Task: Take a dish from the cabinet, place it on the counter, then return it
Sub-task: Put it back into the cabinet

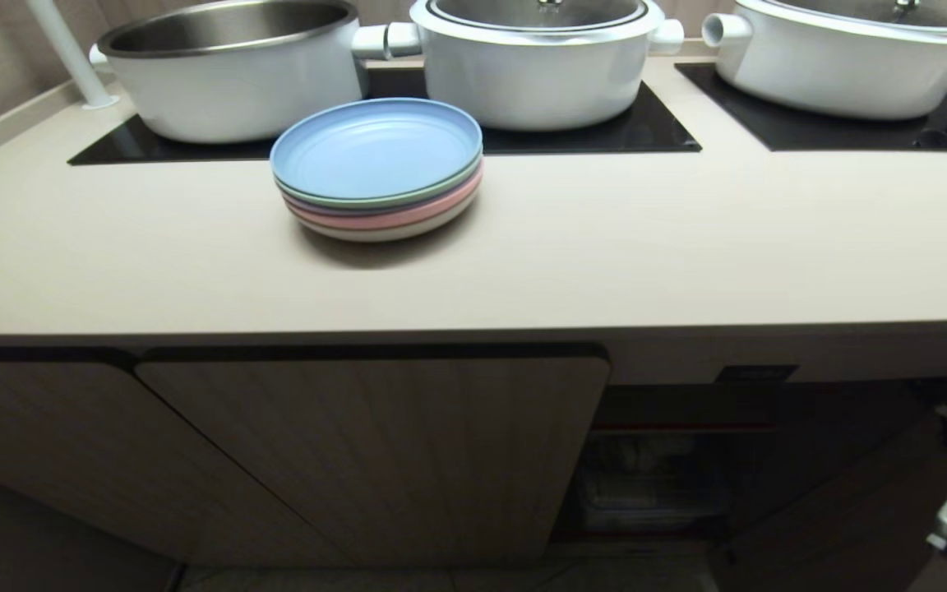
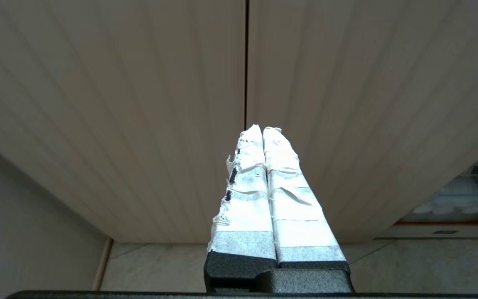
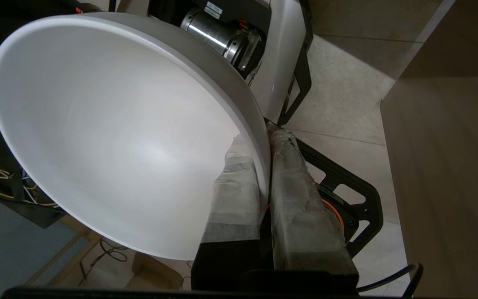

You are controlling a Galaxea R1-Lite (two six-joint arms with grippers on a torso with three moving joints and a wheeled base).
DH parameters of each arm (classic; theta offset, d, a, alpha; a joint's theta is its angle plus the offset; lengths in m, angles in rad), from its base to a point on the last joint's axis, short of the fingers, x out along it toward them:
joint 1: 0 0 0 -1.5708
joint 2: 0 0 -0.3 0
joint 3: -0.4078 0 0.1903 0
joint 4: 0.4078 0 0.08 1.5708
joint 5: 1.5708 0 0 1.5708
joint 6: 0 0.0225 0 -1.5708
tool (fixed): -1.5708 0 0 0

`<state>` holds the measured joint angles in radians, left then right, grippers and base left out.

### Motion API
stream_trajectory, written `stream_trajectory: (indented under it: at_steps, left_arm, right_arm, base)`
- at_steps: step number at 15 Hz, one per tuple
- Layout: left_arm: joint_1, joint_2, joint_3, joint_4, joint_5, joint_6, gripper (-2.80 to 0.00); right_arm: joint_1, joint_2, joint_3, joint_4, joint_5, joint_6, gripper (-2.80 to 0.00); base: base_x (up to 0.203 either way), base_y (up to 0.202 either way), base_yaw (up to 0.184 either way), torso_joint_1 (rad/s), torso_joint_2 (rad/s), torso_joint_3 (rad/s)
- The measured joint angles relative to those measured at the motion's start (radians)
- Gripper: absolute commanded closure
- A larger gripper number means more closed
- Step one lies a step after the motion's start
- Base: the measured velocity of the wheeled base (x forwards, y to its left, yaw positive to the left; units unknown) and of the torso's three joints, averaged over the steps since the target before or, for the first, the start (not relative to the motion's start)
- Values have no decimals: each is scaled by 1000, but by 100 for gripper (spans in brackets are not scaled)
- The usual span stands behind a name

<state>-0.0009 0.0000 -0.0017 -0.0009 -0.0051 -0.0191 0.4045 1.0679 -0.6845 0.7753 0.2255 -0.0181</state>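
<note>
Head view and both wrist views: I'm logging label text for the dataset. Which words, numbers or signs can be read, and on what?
No text can be read in any view.
Small dark label under the counter edge, above the open cabinet: too blurred to read.
Small white sticker on the robot's body, right wrist view: print too small to read.
Dark tag on the cabinet's red-edged shelf, left wrist view: unreadable.

The left gripper (image 2: 262, 129) points at the cabinet (image 2: 139, 104), its taped fingers (image 2: 247, 199) pressed together, tips just below the dark seam (image 2: 246, 58) between two ribbed doors. Pale floor tiles (image 2: 156, 265) lie beneath.
</note>
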Motion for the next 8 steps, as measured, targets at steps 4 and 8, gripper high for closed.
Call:
stream_trajectory:
  at_steps: [4, 8]
  left_arm:
    - [0, 0, 0, 0, 0, 0, 0]
    - [0, 0, 0, -1, 0, 0, 0]
  right_arm:
    - [0, -1, 2, 0, 0, 0, 0]
    - [0, -1, 1, 0, 0, 0, 0]
  base:
    - [0, 0, 0, -215, 508, 285]
    - [0, 0, 0, -201, 478, 283]
